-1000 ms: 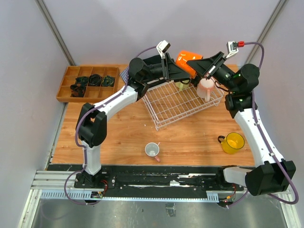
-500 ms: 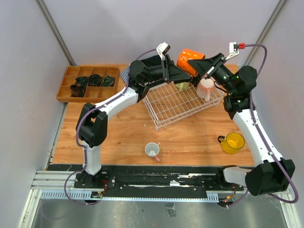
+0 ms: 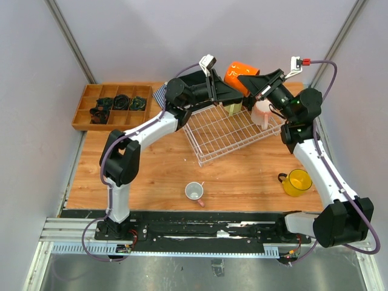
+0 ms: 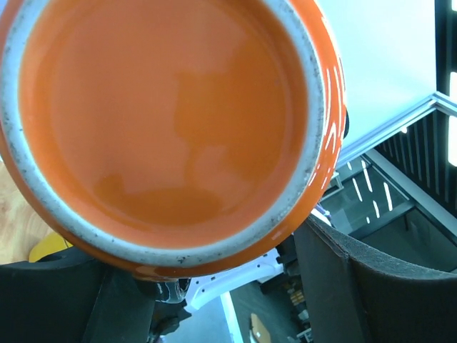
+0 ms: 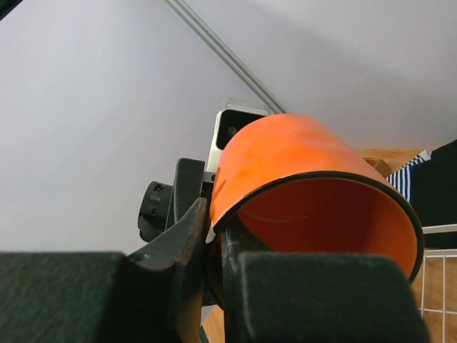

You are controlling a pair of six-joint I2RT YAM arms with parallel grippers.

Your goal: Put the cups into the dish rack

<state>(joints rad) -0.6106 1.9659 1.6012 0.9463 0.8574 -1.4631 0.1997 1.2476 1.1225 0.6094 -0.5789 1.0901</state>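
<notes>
The orange mug (image 3: 240,73) hangs in the air over the far edge of the white wire dish rack (image 3: 213,147). My left gripper (image 3: 234,90) has its fingers either side of the mug's base (image 4: 164,121) and is closing on it. My right gripper (image 3: 251,81) is shut on the mug's rim (image 5: 314,186), one finger inside and one outside. A pale pink mug (image 3: 263,113) and a pale yellow-green mug (image 3: 233,110) sit in the rack. The yellow mug (image 3: 297,182) and the small dusty pink mug (image 3: 194,191) stand on the table. The black mug is hidden.
A brown wooden compartment tray (image 3: 85,112) with dark parts sits at the far left. A striped cloth (image 3: 159,94) lies behind the rack's left corner. Grey walls close in the back and sides.
Both arms have shifted slightly down with the orange mug between them. The right arm's wrist has swung a little left. The other mugs have not moved.
</notes>
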